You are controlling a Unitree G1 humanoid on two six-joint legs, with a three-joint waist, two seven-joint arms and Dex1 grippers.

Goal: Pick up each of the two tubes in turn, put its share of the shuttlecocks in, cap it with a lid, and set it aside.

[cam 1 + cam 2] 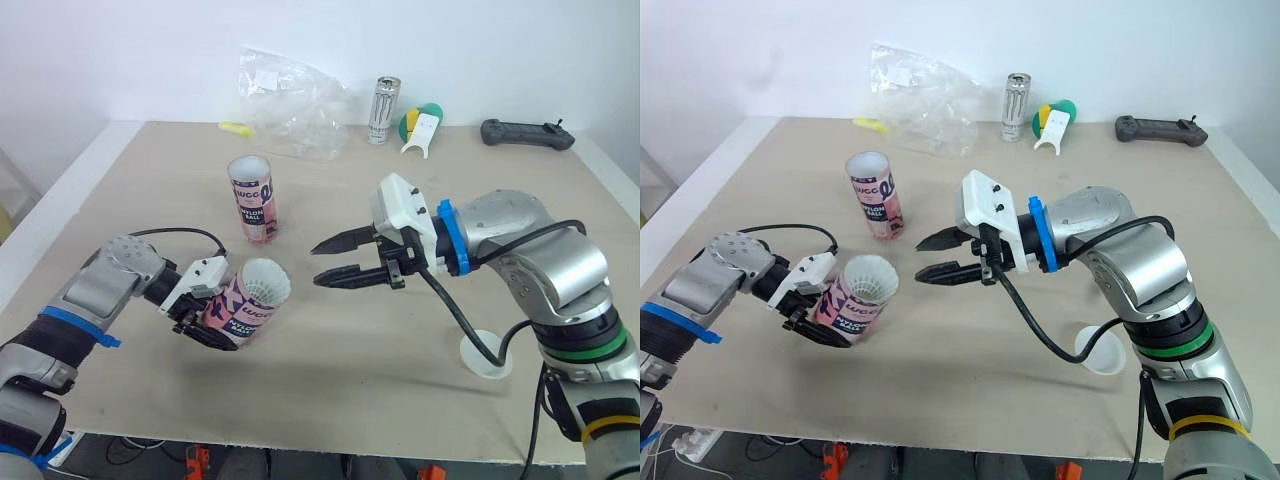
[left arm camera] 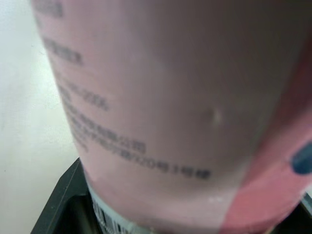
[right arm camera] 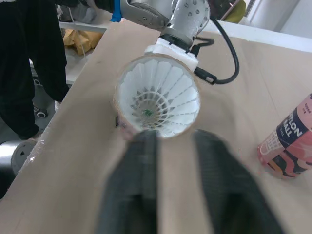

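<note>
My left gripper [image 1: 208, 320] is shut on a pink tube [image 1: 243, 308], held tilted above the table with its mouth toward the right arm. A white shuttlecock [image 3: 157, 99] sits inside the mouth, its feather skirt facing out. The pink wall of this tube [image 2: 170, 112] is pressed close in the left wrist view. My right gripper [image 1: 318, 262] hangs open and empty just right of the tube's mouth, fingers pointing at it. The second pink tube [image 1: 253, 199] stands upright farther back, mouth open. A white lid [image 1: 486, 354] lies on the table under my right forearm.
A crumpled clear plastic bag [image 1: 290, 100] lies at the back of the table, with a drink can [image 1: 383, 110], a green and yellow object [image 1: 421, 125] and a black controller [image 1: 526, 134] to its right. The table's front edge runs close to both arms.
</note>
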